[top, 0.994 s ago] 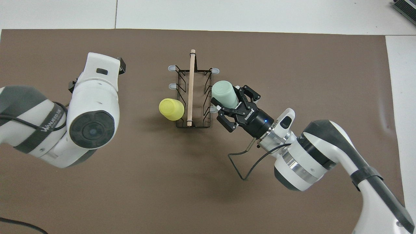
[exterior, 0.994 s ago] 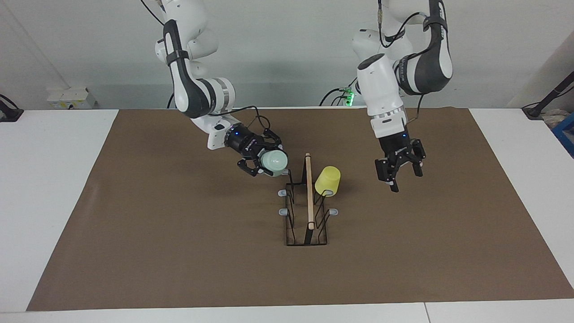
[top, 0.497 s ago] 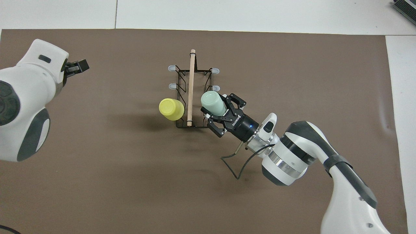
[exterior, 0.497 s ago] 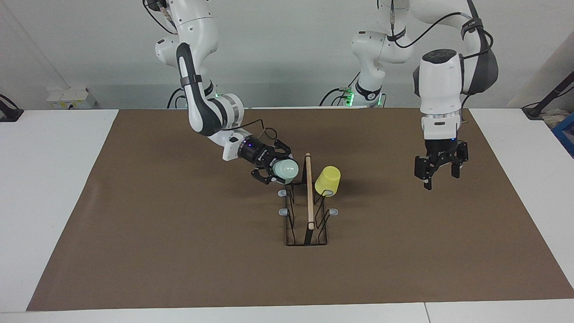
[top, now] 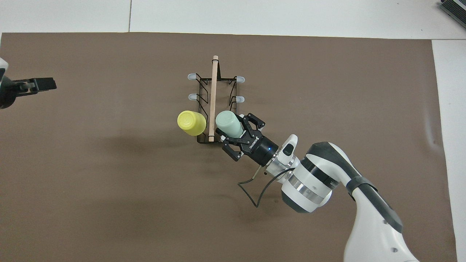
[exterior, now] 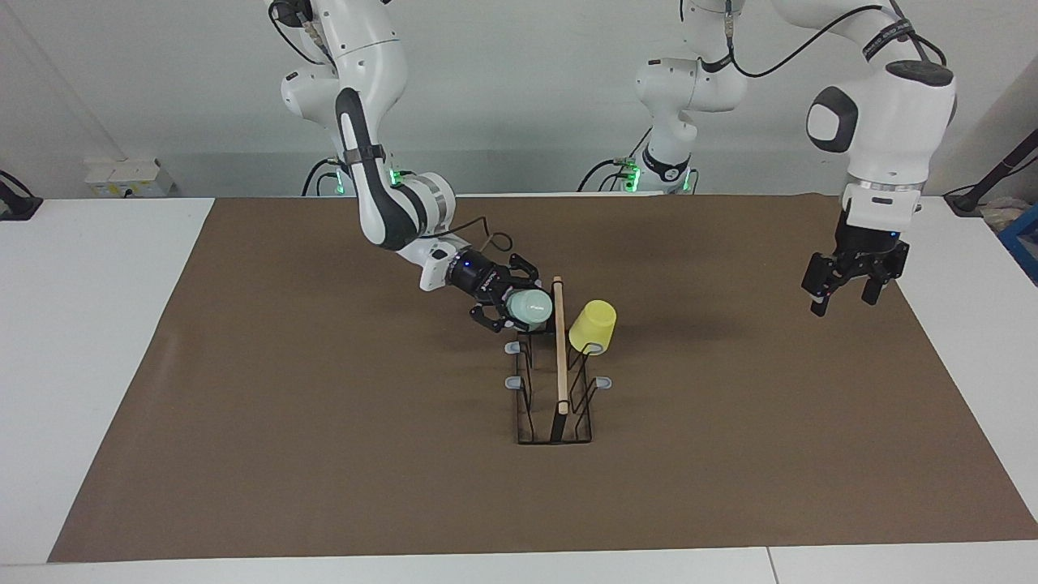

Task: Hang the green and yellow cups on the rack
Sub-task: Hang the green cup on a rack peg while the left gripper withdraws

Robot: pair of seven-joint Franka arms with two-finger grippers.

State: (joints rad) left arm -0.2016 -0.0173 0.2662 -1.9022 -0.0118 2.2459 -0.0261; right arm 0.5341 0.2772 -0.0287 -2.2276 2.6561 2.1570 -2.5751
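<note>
The rack (exterior: 559,357) stands mid-mat, its wooden bar (top: 213,98) running away from the robots. The yellow cup (exterior: 593,326) hangs upside down on the rack's nearest peg on the left arm's side; it also shows in the overhead view (top: 191,122). My right gripper (exterior: 519,309) is shut on the mint green cup (exterior: 527,307), held tilted with its base toward the bar, at the nearest peg on the right arm's side (top: 228,123). I cannot tell if it sits on the peg. My left gripper (exterior: 845,285) is open and empty, raised over the mat's edge at its own end.
Brown mat (exterior: 324,454) covers the table between white margins. Free grey-tipped pegs (top: 192,76) stick out on both sides of the rack. A black cable loop (top: 251,189) hangs below the right wrist.
The right gripper has carried the green cup in toward the rack's bar and lower. The left arm has swung away from the rack toward its own end of the table.
</note>
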